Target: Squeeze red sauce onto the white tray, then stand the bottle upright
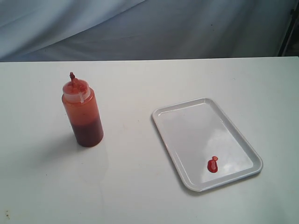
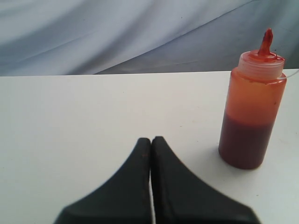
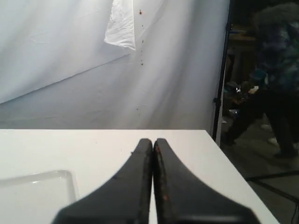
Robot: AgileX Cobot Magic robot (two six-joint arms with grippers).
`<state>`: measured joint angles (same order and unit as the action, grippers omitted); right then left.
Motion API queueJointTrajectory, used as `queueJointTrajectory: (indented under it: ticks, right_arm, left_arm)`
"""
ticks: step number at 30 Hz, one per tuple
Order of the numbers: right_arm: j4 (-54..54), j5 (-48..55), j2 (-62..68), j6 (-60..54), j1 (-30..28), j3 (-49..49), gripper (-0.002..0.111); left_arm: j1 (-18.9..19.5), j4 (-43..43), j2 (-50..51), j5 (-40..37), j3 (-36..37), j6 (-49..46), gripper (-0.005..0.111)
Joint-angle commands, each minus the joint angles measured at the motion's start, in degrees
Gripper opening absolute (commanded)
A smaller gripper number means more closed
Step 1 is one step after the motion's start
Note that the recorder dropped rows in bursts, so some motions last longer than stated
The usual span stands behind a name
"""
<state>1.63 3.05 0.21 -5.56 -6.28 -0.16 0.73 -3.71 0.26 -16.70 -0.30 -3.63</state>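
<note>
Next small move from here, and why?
Probably just park both arms; the job looks done. A blob of red sauce lies on the white tray, and the bottle stands upright on the table, apart from the tray. The left hand and right hand are both shut and empty, touching nothing.

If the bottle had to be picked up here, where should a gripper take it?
Probably grip the bottle around its straight cylindrical middle, coming level from the side with the left gripper, whose camera sees it. It stands upright; the tapered nozzle offers little to clamp.
</note>
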Motion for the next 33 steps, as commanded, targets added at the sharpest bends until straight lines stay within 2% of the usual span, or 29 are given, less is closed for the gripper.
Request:
queueJointTrajectory:
  ticks: [1, 10, 28, 33]
  right_arm:
    - [-1.63, 6.06, -0.21, 2.19, 0.13, 0.16, 0.0]
    - [-2.09, 16.1, -0.21, 0.85, 0.13, 0.16, 0.0]
    - [0.94, 16.63, -0.21, 1.53, 0.13, 0.16, 0.0]
    - [0.94, 16.52, -0.21, 1.53, 2.31, 0.16, 0.0]
  left_arm:
    - [-0.31, -0.01, -0.26, 0.44, 0.3, 0.14, 0.0]
    - [-0.31, -0.01, -0.26, 0.44, 0.3, 0.14, 0.0]
    - [-0.31, -0.01, -0.26, 0.44, 0.3, 0.14, 0.0]
    - [-0.31, -0.01, -0.26, 0.44, 0.3, 0.14, 0.0]
